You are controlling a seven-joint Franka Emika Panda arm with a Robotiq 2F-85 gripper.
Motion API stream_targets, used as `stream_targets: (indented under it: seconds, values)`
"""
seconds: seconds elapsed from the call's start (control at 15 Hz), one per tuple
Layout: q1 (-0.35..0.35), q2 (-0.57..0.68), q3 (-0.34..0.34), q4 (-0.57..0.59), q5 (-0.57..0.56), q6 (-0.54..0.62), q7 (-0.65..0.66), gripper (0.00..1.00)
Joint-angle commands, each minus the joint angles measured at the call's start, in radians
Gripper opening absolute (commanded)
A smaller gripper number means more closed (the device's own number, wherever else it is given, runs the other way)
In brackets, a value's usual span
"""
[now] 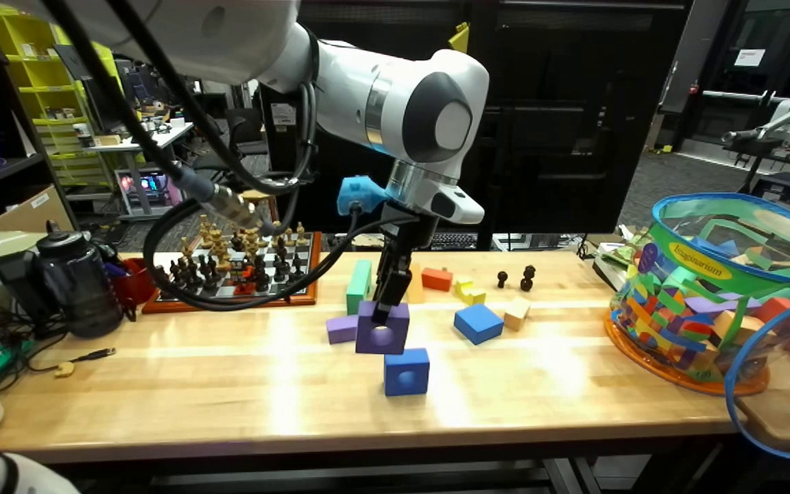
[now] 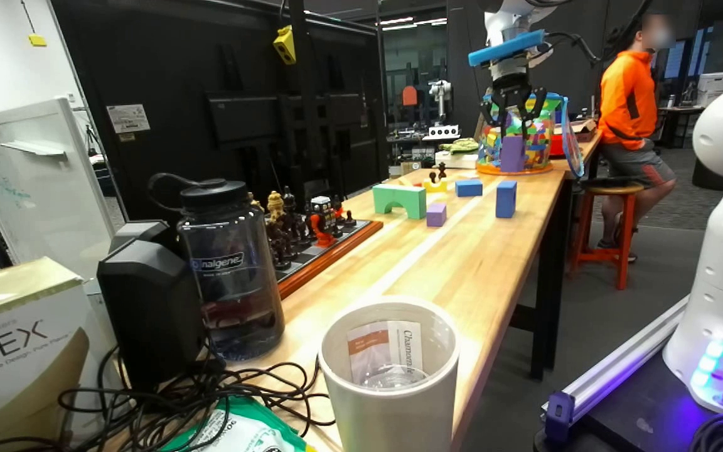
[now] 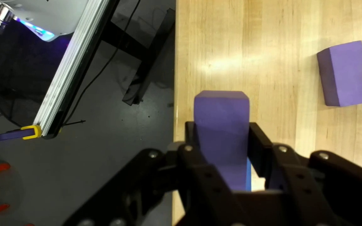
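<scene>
your gripper [image 3: 221, 135] is clamped around the purple block [image 2: 512, 156], holding it above the table [image 1: 505, 394], apart from the blue block [image 1: 417, 363]. it looks rigid, probably light and hard to break, with a matte surface unlikely to slip; whether it is wood or firm foam, you cannot tell. your fingers press opposite broad faces, one just above the round hole, a good spot: flat and solid. avoid gripping across the hole, where contact would shrink.
</scene>
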Motion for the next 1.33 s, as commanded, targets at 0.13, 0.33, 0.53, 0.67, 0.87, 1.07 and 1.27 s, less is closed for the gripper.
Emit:
stream_targets:
  seconds: [0.13, 0.33, 0.53, 0.67, 0.87, 1.07, 1.27]
  values:
    - [-0.013, 0.003, 0.0, 0.003, -0.054, 0.006, -0.04, 0.16]
    - [-0.015, 0.017, -0.002, 0.01, -0.07, 0.017, -0.06, 0.16]
    - [-0.014, 0.034, -0.004, 0.014, -0.073, 0.042, -0.08, 0.16]
    - [-0.012, 0.053, -0.005, 0.023, -0.072, 0.056, -0.091, 0.16]
    - [-0.011, 0.074, -0.005, 0.034, -0.075, 0.068, -0.098, 0.16]
    - [-0.01, 0.092, -0.007, 0.051, -0.076, 0.071, -0.102, 0.16]
    - [-0.009, 0.108, -0.008, 0.066, -0.078, 0.072, -0.106, 0.16]
